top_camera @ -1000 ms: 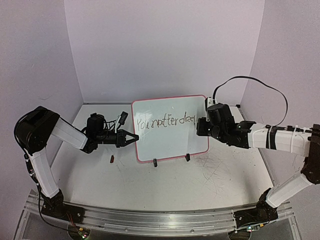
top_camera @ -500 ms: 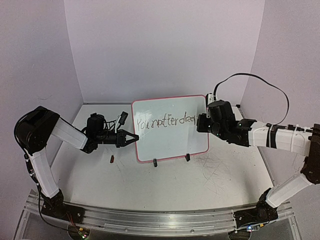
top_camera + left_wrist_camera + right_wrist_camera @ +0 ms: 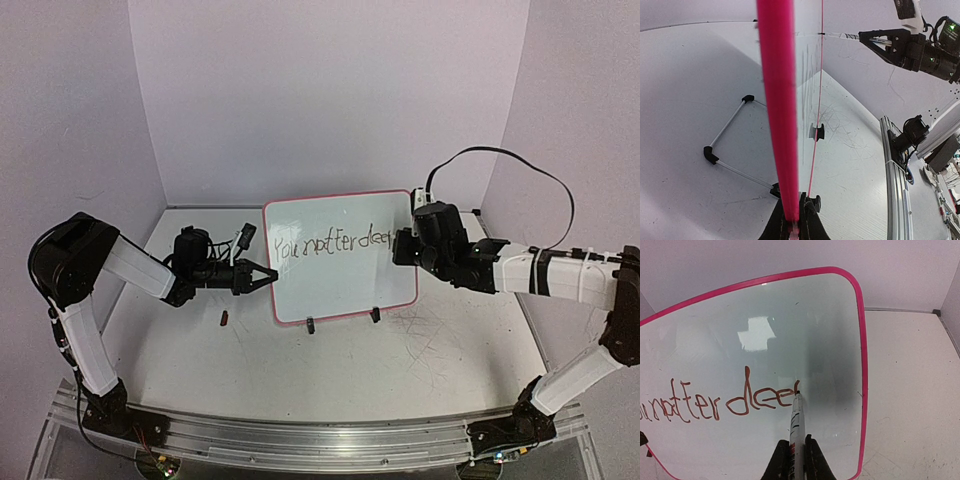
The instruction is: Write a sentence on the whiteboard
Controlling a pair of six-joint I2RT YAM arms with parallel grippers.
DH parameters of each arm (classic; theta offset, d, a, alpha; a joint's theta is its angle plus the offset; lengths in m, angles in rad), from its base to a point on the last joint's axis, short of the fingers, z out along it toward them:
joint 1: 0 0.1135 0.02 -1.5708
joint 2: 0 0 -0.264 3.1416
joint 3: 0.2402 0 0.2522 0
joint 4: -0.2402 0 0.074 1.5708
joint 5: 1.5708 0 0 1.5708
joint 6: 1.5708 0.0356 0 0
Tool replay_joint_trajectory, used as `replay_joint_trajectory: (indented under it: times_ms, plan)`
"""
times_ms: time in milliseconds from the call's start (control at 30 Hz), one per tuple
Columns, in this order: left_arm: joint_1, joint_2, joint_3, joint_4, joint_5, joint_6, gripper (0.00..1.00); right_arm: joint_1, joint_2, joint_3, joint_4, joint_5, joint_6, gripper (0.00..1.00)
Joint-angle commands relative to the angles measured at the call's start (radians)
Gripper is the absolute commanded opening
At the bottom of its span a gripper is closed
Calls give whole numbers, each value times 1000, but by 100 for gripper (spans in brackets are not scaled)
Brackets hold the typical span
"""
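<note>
Reaching from 3 o'clock, the right fingers (image 3: 399,249) pinch a marker (image 3: 797,415) to the whiteboard (image 3: 340,285). The left fingers (image 3: 267,277) clamp its 9 o'clock rim. The right wrist view crops the start of the sentence (image 3: 715,402).

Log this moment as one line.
left claw: shut on whiteboard edge | right claw: shut on marker | tip: at sentence end

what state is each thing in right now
whiteboard: standing upright on the table
sentence: unfinished, ends at "dee"
marker: uncapped, tip touching the whiteboard
left gripper: shut on the whiteboard rim
right gripper: shut on the marker
small dark piece: lying loose on the table, left of the whiteboard
</note>
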Motion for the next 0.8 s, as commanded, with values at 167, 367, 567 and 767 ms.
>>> replay_joint_trajectory:
  times_ms: [167,367,567,767]
  plan:
    - [-10,-4,20,-51,-81,61,0,-7,-23,-9,35,54,13,0]
    - [-10,-4,20,-51,-82,62,0,-7,-23,-22,23,14,34,0]
    - [-10,-4,21,-51,-81,62,0,-5,-38,-35,18,4,54,0]
    - [-10,-4,21,-51,-81,62,0,-1,-27,-25,22,-22,57,0]
